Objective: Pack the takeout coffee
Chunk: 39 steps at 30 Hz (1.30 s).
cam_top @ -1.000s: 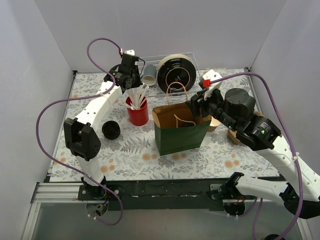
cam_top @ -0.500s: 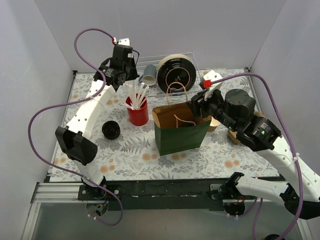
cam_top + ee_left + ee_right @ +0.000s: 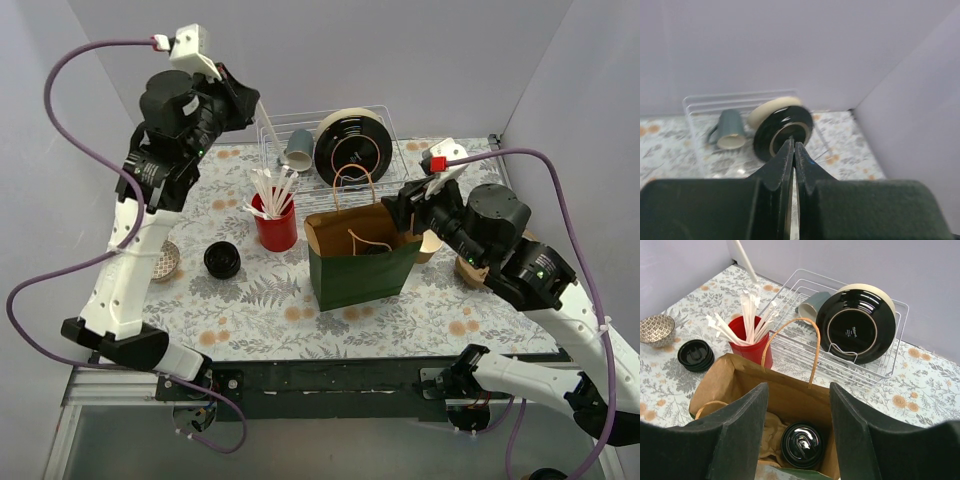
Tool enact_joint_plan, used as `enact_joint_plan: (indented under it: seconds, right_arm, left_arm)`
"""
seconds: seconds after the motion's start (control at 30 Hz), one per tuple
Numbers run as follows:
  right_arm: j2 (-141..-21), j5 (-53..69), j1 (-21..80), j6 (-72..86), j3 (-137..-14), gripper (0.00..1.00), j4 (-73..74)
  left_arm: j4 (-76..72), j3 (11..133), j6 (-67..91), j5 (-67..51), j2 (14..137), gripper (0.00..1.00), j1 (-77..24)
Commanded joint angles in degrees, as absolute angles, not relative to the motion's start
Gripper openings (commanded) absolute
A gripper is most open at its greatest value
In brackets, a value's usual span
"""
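Note:
A green and brown paper bag (image 3: 360, 265) stands open at the table's middle. In the right wrist view the bag (image 3: 790, 390) holds a coffee cup with a black lid (image 3: 803, 444) on crumpled paper. My right gripper (image 3: 798, 387) is open and empty just above the bag's mouth, at its right rim in the top view (image 3: 400, 213). My left gripper (image 3: 248, 100) is raised high at the back left, shut on a white wrapped straw (image 3: 268, 125) that hangs down from it. The straw shows as a sliver (image 3: 792, 200) between the left jaws. A red cup of straws (image 3: 275, 225) stands left of the bag.
A wire dish rack (image 3: 390, 125) at the back holds a black plate (image 3: 352, 148) and a grey mug (image 3: 298, 150). A stack of black lids (image 3: 222, 260) and a small patterned bowl (image 3: 165, 258) lie at the left. Brown cups (image 3: 468, 268) stand behind my right arm.
My left arm has risen up and to the left from the red cup, carrying one straw. My right gripper has shifted slightly right and stays open over the bag.

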State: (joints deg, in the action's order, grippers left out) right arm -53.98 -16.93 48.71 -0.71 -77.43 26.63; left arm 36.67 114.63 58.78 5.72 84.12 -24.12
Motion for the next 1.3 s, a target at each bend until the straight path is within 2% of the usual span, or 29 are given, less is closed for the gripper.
enact_joint_plan:
  seconds: [0.0,0.2,0.33,0.6,1.0,1.2,1.27]
  right_arm:
    - [-52.6,-19.4,48.3,2.1,-77.8,0.59,23.1]
    - [-52.1,-20.9,48.3,1.8,-79.3,0.59,24.7]
    - [-51.5,-21.2,48.3,1.8,-79.2,0.59,25.3]
    - [-50.8,-21.7,48.3,2.6,-78.7,0.58,25.3]
    - [-50.6,-21.4,48.3,3.4,-77.0,0.58,25.3]
    - [-49.9,-21.2,48.3,3.7,-75.9,0.58,24.6]
    - [-49.9,-21.2,48.3,3.6,-75.7,0.58,24.5]
  left_arm:
    - [32.2,118.8,63.8,-3.4,81.9,0.0,-24.1]
    - [30.8,122.5,68.7,-14.7,81.5,0.0,-24.1]
    - [27.2,120.5,72.6,-23.8,80.3,0.0,-24.1]
    - [19.2,102.9,76.6,-37.1,73.6,0.0,-24.1]
    - [14.0,76.3,70.8,-40.1,67.0,0.0,-24.5]
    - [11.3,73.1,68.7,-39.5,68.9,0.0,-26.4]
    - [11.3,73.1,67.9,-38.6,69.9,0.03,-28.0]
